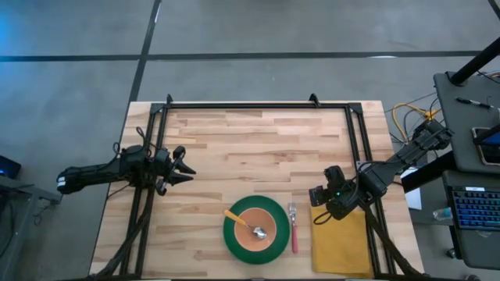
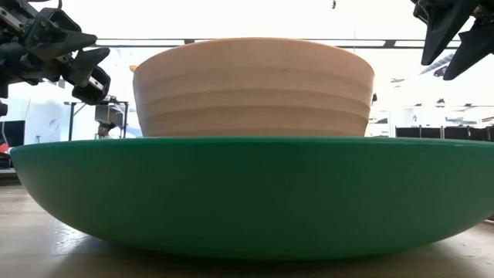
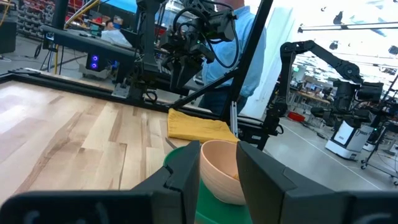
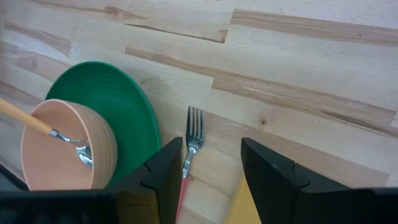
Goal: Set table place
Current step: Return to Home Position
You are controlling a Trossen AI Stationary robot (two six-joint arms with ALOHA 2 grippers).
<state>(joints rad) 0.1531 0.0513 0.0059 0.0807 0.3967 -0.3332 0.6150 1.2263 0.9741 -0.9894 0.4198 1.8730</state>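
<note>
The green plate (image 1: 255, 229) lies on the table (image 1: 258, 144) near its front edge. The peach bowl (image 1: 254, 224) stands on it, and the orange-handled spoon (image 1: 244, 222) rests in the bowl, its handle over the rim. The red-handled fork (image 1: 294, 228) lies on the wood to the right of the plate. The yellow napkin (image 1: 340, 240) lies flat right of the fork. My right gripper (image 1: 318, 204) hovers open above the napkin's far left corner, empty. My left gripper (image 1: 185, 166) is open and empty over the table's left side.
A black metal frame (image 1: 258, 104) runs along the far edge and down both sides of the table. Bare wood lies between the two arms and behind the plate. A person in a light blue shirt (image 3: 245, 43) stands beyond the table's right side.
</note>
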